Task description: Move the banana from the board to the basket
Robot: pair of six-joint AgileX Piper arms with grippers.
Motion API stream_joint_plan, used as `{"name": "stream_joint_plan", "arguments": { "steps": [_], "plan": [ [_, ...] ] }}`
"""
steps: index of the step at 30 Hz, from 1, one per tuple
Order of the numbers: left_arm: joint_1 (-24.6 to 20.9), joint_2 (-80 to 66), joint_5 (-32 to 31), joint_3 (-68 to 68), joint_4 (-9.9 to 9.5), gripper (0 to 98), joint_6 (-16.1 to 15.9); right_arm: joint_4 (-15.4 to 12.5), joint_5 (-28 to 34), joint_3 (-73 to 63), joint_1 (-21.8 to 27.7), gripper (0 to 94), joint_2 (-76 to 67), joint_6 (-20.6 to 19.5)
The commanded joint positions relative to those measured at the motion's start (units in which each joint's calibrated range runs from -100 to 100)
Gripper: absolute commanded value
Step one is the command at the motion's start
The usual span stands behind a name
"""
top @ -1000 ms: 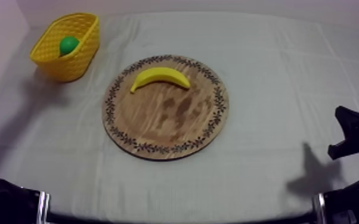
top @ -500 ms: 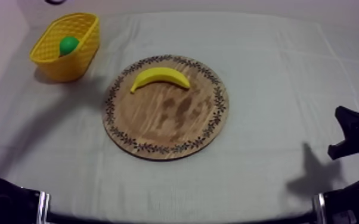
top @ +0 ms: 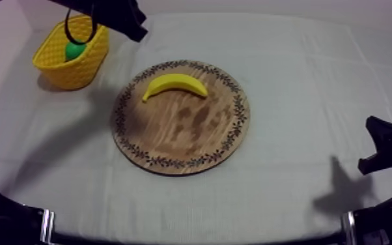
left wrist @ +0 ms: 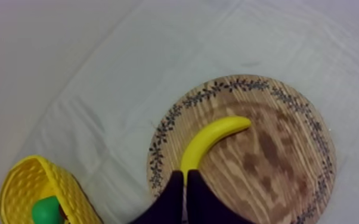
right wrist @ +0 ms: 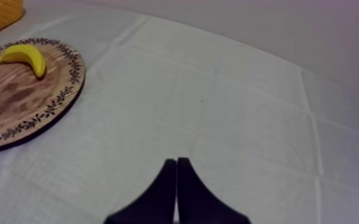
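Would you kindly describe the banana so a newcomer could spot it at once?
Near the middle of the table lies a round wooden board with a patterned rim. The banana rests on its far part, nearer the yellow basket. It is smooth, curved and solid yellow, while the basket is woven.

No readable text, labels, brands or numbers in any view. The board (top: 240, 107) has a leaf-pattern rim, which is ornament, not lettering.
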Motion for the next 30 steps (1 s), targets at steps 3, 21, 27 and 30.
{"name": "stream_joint_plan", "arguments": {
  "steps": [3,21,27,30],
  "plan": [
    [-0.08,0.23,0.31,0.76,0.5,21.2,-1.11,0.0,0.01,-0.03,0.0,0.3,0.0,0.01],
    [-0.33,3.06,6.97,2.53,0.53,72.6,-5.57,0.0,0.01,-0.03,0.0,0.3,0.0,0.01],
    [-0.2,6.53,4.65,3.45,0.74,71.1,-6.4,0.0,0.01,-0.03,0.0,0.3,0.0,0.01],
    [-0.17,8.9,2.29,3.83,0.85,69.9,-6.8,0.0,0.01,-0.03,0.0,0.3,0.0,0.01]
  ]
}}
